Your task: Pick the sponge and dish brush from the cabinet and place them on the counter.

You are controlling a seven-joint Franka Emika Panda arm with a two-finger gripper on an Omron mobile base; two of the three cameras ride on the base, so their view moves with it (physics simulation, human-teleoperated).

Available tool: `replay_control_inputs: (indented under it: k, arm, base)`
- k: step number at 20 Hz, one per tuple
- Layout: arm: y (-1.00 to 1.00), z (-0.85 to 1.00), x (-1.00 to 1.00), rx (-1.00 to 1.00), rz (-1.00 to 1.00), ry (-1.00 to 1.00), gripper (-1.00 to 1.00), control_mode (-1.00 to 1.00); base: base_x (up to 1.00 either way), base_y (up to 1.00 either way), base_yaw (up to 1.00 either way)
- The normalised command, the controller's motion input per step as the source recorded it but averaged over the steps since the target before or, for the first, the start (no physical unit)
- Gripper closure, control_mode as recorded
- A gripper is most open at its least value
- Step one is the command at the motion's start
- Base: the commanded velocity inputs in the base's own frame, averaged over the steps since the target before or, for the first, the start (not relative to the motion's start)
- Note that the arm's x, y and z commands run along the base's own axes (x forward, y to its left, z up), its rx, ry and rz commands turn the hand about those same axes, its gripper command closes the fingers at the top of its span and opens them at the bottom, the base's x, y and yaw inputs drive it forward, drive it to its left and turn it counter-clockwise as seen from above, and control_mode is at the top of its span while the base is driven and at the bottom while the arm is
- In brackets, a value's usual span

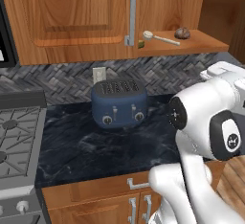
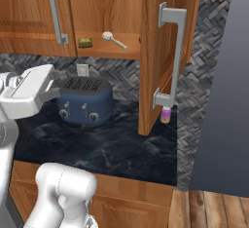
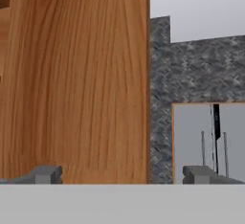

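With the gripper [image 3: 122, 175] spread wide and empty, the sponge [image 2: 85, 42] and dish brush [image 2: 115, 39] lie on the open cabinet [image 2: 104, 51] shelf: both look light, the sponge soft, the brush's stiff handle best pinched mid-length.

Blue toaster [image 1: 119, 102] upright by the backsplash, wall outlet [image 1: 98, 74] just behind it. Stove [image 1: 16, 137] at left. Small purple-and-cream jar [image 2: 166, 115] near the open door's lower corner.

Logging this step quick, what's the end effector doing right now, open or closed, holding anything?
End effector: open, fingertips spread wide, nothing between them; it faces the cabinet door.
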Motion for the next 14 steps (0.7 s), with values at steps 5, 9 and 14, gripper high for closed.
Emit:
replay_control_inputs:
  k: [5,9,14]
  arm:
    - [0.37,0.0,0.07,0.0,0.36,0.04,-1.0,-1.0]
    - [0.36,0.0,0.07,0.0,0.38,0.05,-1.0,-1.0]
    - [0.3,0.0,0.13,0.0,0.37,0.03,-1.0,-1.0]
  base:
    - [0.0,0.0,0.0]
    - [0.0,0.0,0.0]
    - [0.0,0.0,0.0]
